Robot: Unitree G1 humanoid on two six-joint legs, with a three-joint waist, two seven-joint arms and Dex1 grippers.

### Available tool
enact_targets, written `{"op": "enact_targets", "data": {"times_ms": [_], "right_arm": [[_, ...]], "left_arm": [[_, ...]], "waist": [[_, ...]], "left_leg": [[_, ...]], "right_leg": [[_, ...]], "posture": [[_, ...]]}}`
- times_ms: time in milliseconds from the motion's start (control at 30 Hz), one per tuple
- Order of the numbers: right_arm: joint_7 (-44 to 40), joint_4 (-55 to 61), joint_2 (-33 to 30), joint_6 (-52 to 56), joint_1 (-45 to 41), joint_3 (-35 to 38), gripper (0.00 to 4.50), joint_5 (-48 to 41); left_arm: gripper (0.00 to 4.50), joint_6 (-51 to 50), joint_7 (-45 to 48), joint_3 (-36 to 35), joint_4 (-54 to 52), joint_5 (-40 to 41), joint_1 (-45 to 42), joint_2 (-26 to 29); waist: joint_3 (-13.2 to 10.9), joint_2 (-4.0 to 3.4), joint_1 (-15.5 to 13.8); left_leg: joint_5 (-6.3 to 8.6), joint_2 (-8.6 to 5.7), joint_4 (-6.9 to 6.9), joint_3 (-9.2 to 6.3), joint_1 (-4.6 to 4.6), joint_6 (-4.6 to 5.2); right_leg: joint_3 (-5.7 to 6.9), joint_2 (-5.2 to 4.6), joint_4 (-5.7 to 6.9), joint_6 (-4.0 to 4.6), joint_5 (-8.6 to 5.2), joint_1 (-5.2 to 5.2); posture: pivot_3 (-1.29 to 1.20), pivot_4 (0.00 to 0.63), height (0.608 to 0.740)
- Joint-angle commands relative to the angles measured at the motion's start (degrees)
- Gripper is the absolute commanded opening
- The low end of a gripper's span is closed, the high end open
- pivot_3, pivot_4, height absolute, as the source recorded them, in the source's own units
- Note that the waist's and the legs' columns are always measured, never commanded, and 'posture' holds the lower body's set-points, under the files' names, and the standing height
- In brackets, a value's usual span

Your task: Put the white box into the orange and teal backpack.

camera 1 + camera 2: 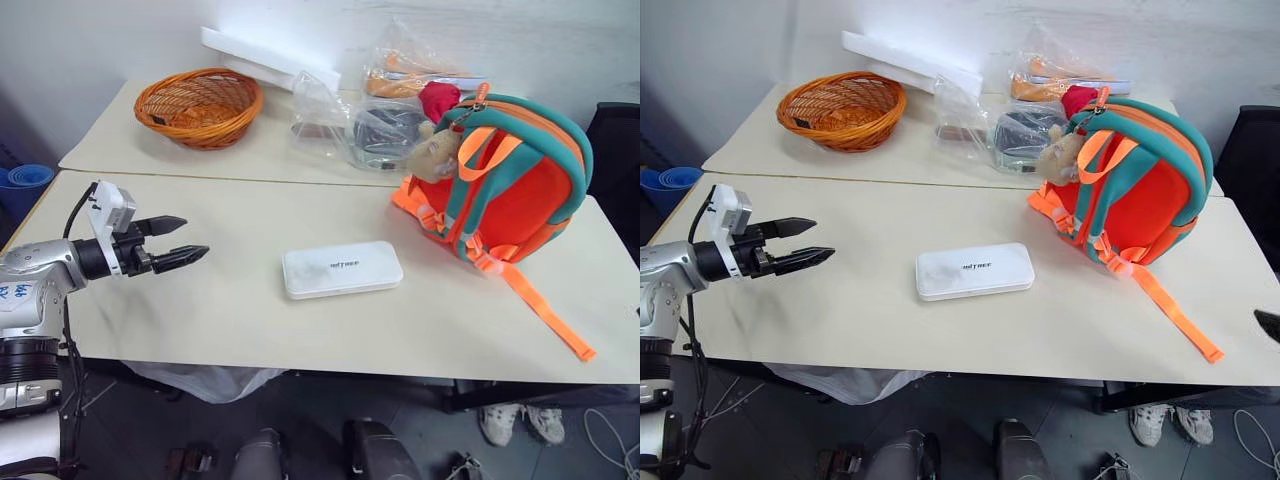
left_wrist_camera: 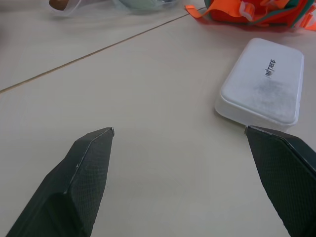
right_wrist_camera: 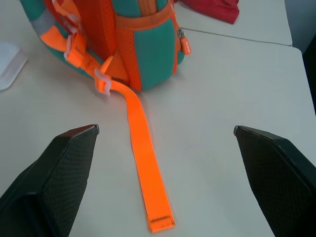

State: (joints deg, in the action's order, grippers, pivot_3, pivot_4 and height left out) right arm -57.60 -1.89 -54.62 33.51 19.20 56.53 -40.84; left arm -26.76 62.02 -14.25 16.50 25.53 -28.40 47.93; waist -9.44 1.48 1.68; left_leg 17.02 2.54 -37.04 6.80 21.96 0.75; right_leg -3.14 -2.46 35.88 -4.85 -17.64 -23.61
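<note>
The white box (image 1: 342,269) lies flat near the middle of the front table, its dark lettering facing up. My left gripper (image 1: 192,238) hovers open over the table to the box's left, pointing toward it with nothing between its fingers; in the left wrist view the box (image 2: 261,81) sits just beyond one fingertip. The orange and teal backpack (image 1: 510,180) stands at the right with a tan plush animal (image 1: 435,155) on it. One long orange strap (image 3: 145,163) trails toward the table's front edge. My right gripper (image 3: 166,128) is open and empty, facing the backpack (image 3: 143,44) over that strap.
An orange wicker basket (image 1: 200,105) sits on the rear table at the left, a long white foam slab (image 1: 265,55) behind it. Clear plastic bags (image 1: 370,125) and a red cloth (image 1: 438,98) crowd the area behind the backpack. A person's shoes (image 1: 520,422) show below the table's front right.
</note>
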Motion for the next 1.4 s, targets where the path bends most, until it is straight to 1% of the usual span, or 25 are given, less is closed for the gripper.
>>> {"op": "enact_targets", "data": {"times_ms": [33, 233, 600, 700, 800, 900, 933, 1000, 1167, 1200, 1233, 1267, 1300, 1333, 1400], "right_arm": [[1.4, 3.8, 0.6, 2.0, -0.4, 0.7, 4.5, -1.3], [3.5, 7.4, 2.0, 4.2, -1.4, 0.2, 4.5, -1.7], [5.5, 11.2, 2.0, 7.7, -2.1, 0.9, 4.5, -2.9], [6.9, 15.3, 2.0, 8.4, -3.5, -1.1, 4.5, -3.7], [8.4, 18.7, 2.0, 8.4, -5.6, -5.5, 4.5, -3.4], [9.8, 22.4, 2.6, 7.4, -9.2, -13.2, 3.89, -2.7], [10.2, 23.4, 2.7, 7.1, -11.1, -16.5, 3.51, -2.3], [11.0, 23.8, 3.1, 5.7, -15.5, -23.8, 2.88, -0.3], [13.5, 20.4, 7.0, 2.4, -27.7, -42.1, 1.3, 8.1], [13.7, 19.2, 7.8, 1.7, -29.6, -44.8, 0.92, 9.9], [13.5, 17.5, 8.7, 0.6, -31.4, -47.3, 0.66, 11.6], [13.5, 15.7, 9.6, -0.4, -33.0, -49.9, 0.28, 13.5], [13.8, 13.6, 10.4, -1.8, -34.5, -52.1, 0.01, 15.7], [15.0, 11.2, 11.6, -2.5, -36.4, -54.0, 0.0, 17.9], [16.9, 7.6, 13.6, -3.1, -39.3, -56.1, 0.0, 20.7]], "left_arm": [[4.46, 0.1, -0.5, -1.4, -2.8, 0.9, 0.9, 0.5], [4.46, -2.0, -0.9, -1.8, -5.2, 1.4, 2.5, 0.9], [4.46, -3.5, -1.4, -1.2, -7.4, 1.3, 3.4, 0.6], [4.46, -3.1, -2.3, -0.2, -7.8, 0.7, 2.8, -0.1], [4.46, -0.5, -2.9, 2.3, -9.1, -1.4, 3.0, -1.1], [3.89, 4.1, -2.9, 5.9, -10.1, -4.3, 4.1, -2.5], [3.54, 5.5, -3.3, 7.3, -9.9, -5.8, 4.0, -3.1], [2.99, 7.8, -3.7, 10.1, -9.5, -8.2, 4.0, -4.0], [1.56, 11.9, -4.2, 15.0, -7.0, -12.4, 2.8, -6.7], [1.24, 12.1, -4.3, 15.6, -6.6, -12.7, 2.3, -7.4], [0.98, 12.0, -4.1, 16.2, -6.6, -12.7, 1.8, -8.1], [0.66, 12.0, -3.1, 16.8, -7.4, -12.3, 1.9, -8.6], [0.38, 12.0, -2.5, 17.2, -7.8, -12.2, 1.8, -9.1], [0.06, 12.1, -2.8, 17.7, -7.8, -12.6, 1.5, -9.6], [0.02, 12.3, -4.1, 18.4, -6.7, -13.9, 0.5, -10.5]], "waist": [[0.0, 0.0, 0.0], [0.0, 0.0, 0.0], [0.0, 0.0, 0.1], [0.0, 0.0, 0.0], [0.0, 0.0, 0.1], [0.0, 0.0, 0.1], [0.0, 0.0, 0.1], [0.0, -0.01, 0.1], [0.0, -0.01, 0.1], [0.0, -0.01, 0.0], [0.0, 0.0, 0.0], [0.0, 0.0, 0.0], [0.0, 0.0, -0.1], [0.0, 0.0, -0.1], [0.0, -0.01, -0.1]], "left_leg": [[0.0, 0.0, 0.01, 0.0, 0.0, 0.0], [0.02, 0.0, -0.02, 0.0, 0.07, -0.01], [0.01, 0.0, -0.02, 0.0, 0.06, 0.0], [0.01, 0.0, -0.06, 0.0, 0.07, 0.0], [0.0, 0.0, -0.09, 0.01, 0.04, 0.01], [-0.02, -0.02, -0.11, 0.0, 0.05, 0.04], [-0.02, -0.02, -0.1, 0.01, 0.05, 0.04], [-0.02, -0.02, -0.11, 0.02, 0.07, 0.03], [-0.03, -0.02, -0.22, 0.04, 0.14, 0.05], [-0.04, -0.02, -0.26, 0.05, 0.16, 0.05], [-0.04, -0.03, -0.29, 0.06, 0.2, 0.06], [-0.04, -0.02, -0.3, 0.06, 0.23, 0.06], [-0.04, -0.03, -0.33, 0.06, 0.23, 0.07], [-0.04, -0.04, -0.35, 0.06, 0.27, 0.07], [-0.04, -0.03, -0.39, 0.08, 0.27, 0.07]], "right_leg": [[0.01, 0.0, 0.0, 0.0, 0.0, -0.01], [0.02, 0.0, -0.04, 0.0, 0.0, -0.02], [0.03, 0.03, -0.01, 0.0, 0.0, -0.02], [0.03, 0.03, 0.01, -0.01, 0.0, -0.02], [0.01, 0.03, 0.05, -0.04, 0.02, 0.0], [0.01, 0.03, 0.07, -0.07, 0.04, 0.0], [0.01, 0.03, 0.07, -0.07, 0.04, 0.0], [0.0, 0.05, 0.07, -0.07, 0.04, -0.03], [-0.01, 0.09, 0.13, -0.1, 0.05, -0.11], [-0.01, 0.1, 0.15, -0.1, 0.05, -0.14], [-0.01, 0.09, 0.18, -0.1, 0.05, -0.17], [-0.01, 0.09, 0.18, -0.1, 0.05, -0.18], [0.0, 0.09, 0.18, -0.1, 0.05, -0.17], [0.02, 0.08, 0.18, -0.1, 0.06, -0.18], [0.01, 0.09, 0.17, -0.11, 0.06, -0.18]], "posture": [[0.0, 0.15, 0.74], [0.0, 0.15, 0.74], [0.0, 0.15, 0.74], [0.0, 0.15, 0.74], [0.0, 0.15, 0.74], [0.0, 0.15, 0.74], [0.0, 0.15, 0.74], [0.0, 0.15, 0.74], [0.0, 0.15, 0.74], [0.0, 0.15, 0.74], [0.0, 0.15, 0.74], [0.0, 0.15, 0.74], [0.0, 0.15, 0.74], [0.0, 0.15, 0.74], [0.0, 0.15, 0.74]]}}
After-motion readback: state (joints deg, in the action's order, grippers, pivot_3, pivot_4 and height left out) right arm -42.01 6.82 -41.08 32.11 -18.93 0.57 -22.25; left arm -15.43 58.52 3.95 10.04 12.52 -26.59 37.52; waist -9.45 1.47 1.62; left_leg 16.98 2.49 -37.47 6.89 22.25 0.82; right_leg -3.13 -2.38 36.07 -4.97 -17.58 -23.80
